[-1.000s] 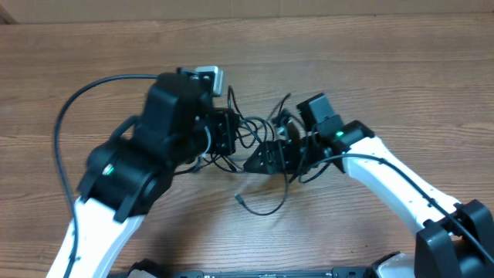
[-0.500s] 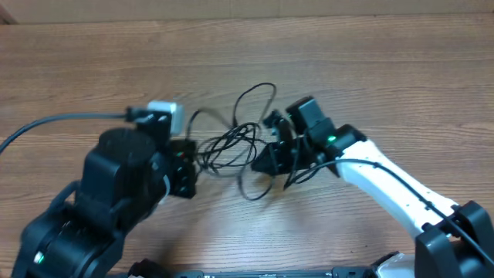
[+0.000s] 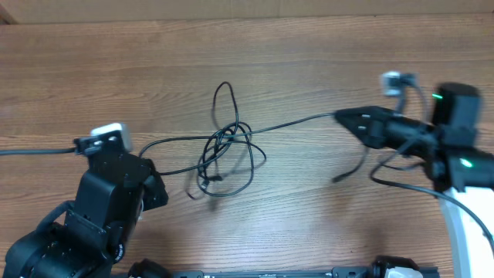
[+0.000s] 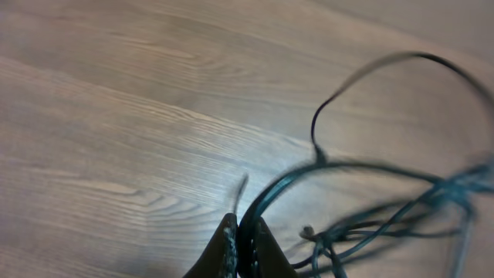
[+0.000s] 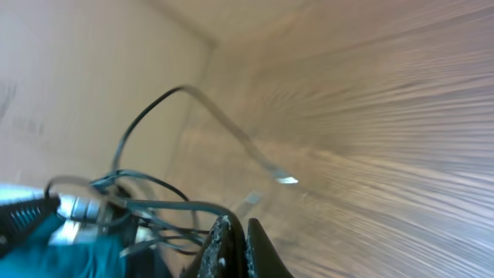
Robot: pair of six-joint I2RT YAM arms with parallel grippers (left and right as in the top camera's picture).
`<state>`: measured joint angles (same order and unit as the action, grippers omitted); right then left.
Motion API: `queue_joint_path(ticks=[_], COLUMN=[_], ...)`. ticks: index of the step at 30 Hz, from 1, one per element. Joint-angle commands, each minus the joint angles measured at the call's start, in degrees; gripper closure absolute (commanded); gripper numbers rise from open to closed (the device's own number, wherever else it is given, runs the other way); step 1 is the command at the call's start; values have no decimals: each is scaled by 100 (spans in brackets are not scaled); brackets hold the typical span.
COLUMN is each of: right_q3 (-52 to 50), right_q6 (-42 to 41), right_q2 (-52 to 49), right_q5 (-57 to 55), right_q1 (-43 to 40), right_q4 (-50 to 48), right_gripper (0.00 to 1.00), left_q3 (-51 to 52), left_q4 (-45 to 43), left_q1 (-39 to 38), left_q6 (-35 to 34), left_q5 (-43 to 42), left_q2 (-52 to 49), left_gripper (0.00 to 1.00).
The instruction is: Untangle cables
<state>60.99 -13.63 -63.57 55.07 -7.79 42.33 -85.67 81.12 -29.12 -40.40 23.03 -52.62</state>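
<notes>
The cables (image 3: 225,150) lie mid-table as a loose black knot with a loop standing out toward the far side. One strand runs left to my left gripper (image 3: 160,176) and another runs right to my right gripper (image 3: 340,116). In the left wrist view the left gripper (image 4: 241,233) is shut on a black cable (image 4: 272,193) that leads to the knot (image 4: 432,202). In the right wrist view the right gripper (image 5: 236,230) is shut on a cable (image 5: 193,206), and a silver-tipped end (image 5: 282,179) hangs beyond it.
Brown wooden table (image 3: 309,54) all round. A loose cable end (image 3: 338,179) dangles below the right gripper. The arms' own thicker black cables (image 3: 401,181) run off at the left (image 3: 31,151) and near the right wrist.
The right gripper has shut on a cable. Both arms drew apart, the left toward the near left and the right far to the right. The bunched knot now has long strands stretched out to both grippers.
</notes>
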Motion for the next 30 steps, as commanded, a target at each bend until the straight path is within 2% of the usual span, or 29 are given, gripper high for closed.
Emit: queue_joint_path(ticks=[1, 2, 5, 7, 10, 12, 16, 20, 23, 27, 30], right_q3=[118, 118, 116, 111, 111, 111, 111, 111, 111, 111, 111], right_q6=[66, 70, 603, 896, 1333, 1941, 3294, 3716, 3713, 3709, 3707], right_q2=[240, 280, 291, 286, 286, 286, 286, 284, 284, 256, 179], right_q5=[-293, -295, -297, -291, -223, -37, 629, 743, 785, 802, 802], right_q1=[-767, -953, -1158, -1147, -1049, -938, -479, 157, 623, 1342, 1770], right_q4=[356, 562, 1075, 1346, 1641, 1810, 2111, 1987, 1742, 1126, 632], right_gripper=[96, 93, 71, 60, 51, 39, 21, 18, 18, 25, 26], left_q3=[-46, -46, -46, -46, -46, -46, -46, -46, -46, -46, -46], left_q4=[-4, -105, -452, -702, -1145, -1482, -2022, -2146, -2144, -2170, -2197], left_q1=[-11, -11, -13, -13, -15, -15, -15, -15, -15, -15, -15], left_q6=[-1266, -1349, -1320, -1010, -251, 466, 2218, 2905, 2929, 3025, 3167], left_q5=[1143, 1069, 754, 527, -98, -750, -2498, -3574, -3751, -4061, -4376], left_q2=[79, 79, 76, 79, 76, 76, 76, 57, 22, -13, -24], left_gripper=[95, 95, 96, 96, 96, 96, 96, 96, 96, 96, 96])
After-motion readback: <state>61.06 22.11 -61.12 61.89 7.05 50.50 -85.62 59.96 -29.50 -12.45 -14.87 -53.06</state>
